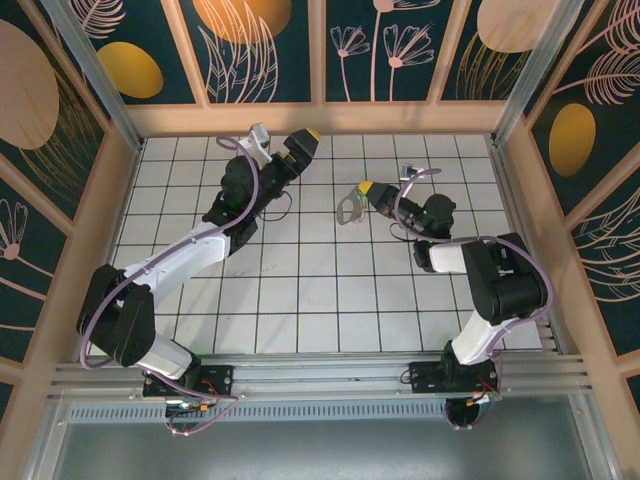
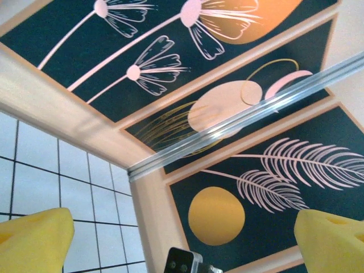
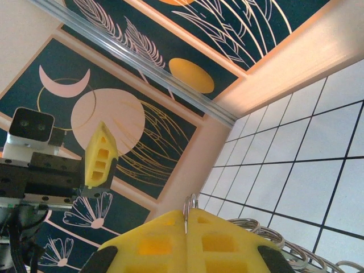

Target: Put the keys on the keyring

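My right gripper (image 1: pixel 366 190) hovers over the middle of the tiled floor, shut on the keyring (image 1: pixel 349 207), a thin pale loop hanging from its yellow tips toward the left arm. In the right wrist view the yellow pads (image 3: pixel 227 242) are pressed together on a thin metal ring edge (image 3: pixel 186 205), with more silver coils (image 3: pixel 273 230) trailing to the right. My left gripper (image 1: pixel 308 138) is raised near the back wall, open and holding nothing; its yellow fingers (image 2: pixel 34 239) stand far apart. The keys are not visible to me.
The white tiled floor (image 1: pixel 300 290) is boxed in by wooden walls with dark patterned panels (image 1: pixel 265 50). The right wrist camera (image 2: pixel 183 263) pokes up between the left fingers. A left finger (image 3: pixel 100 151) hangs ahead of the right gripper.
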Controlling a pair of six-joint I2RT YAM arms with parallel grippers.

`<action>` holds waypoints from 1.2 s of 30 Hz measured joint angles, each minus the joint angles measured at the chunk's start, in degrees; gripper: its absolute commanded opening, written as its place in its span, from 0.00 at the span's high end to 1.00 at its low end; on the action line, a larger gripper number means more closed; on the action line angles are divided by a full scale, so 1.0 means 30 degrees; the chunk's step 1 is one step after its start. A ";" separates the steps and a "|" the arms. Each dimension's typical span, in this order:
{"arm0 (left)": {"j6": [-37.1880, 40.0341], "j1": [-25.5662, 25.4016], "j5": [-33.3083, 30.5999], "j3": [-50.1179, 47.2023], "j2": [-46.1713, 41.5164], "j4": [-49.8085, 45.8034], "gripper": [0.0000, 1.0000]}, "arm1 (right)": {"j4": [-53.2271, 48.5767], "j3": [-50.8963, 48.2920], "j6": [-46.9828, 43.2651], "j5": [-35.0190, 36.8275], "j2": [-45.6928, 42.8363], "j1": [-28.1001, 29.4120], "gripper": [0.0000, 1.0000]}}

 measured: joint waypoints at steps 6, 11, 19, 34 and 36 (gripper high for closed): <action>0.0146 0.0000 -0.0882 0.0350 -0.0007 -0.1545 0.01 | 0.0160 0.0160 0.0015 0.0051 0.0350 0.0197 1.00; 0.0189 0.0000 -0.1508 0.0459 -0.0007 -0.2441 0.01 | 0.0568 0.0605 0.0189 0.0051 0.0889 0.0277 1.00; 0.0160 0.0000 -0.2076 0.0612 -0.0044 -0.3038 0.01 | 0.1158 0.1384 0.0845 0.0007 0.2047 0.0583 1.00; -0.0444 0.0000 -0.2514 0.0918 -0.0444 -0.3424 0.01 | 0.2659 0.2528 0.2033 -0.0423 0.3366 0.0984 1.00; -0.0095 0.0000 -0.2528 0.1064 -0.0437 -0.3504 0.01 | 0.2834 0.2616 0.2244 -0.0605 0.3497 0.0984 1.00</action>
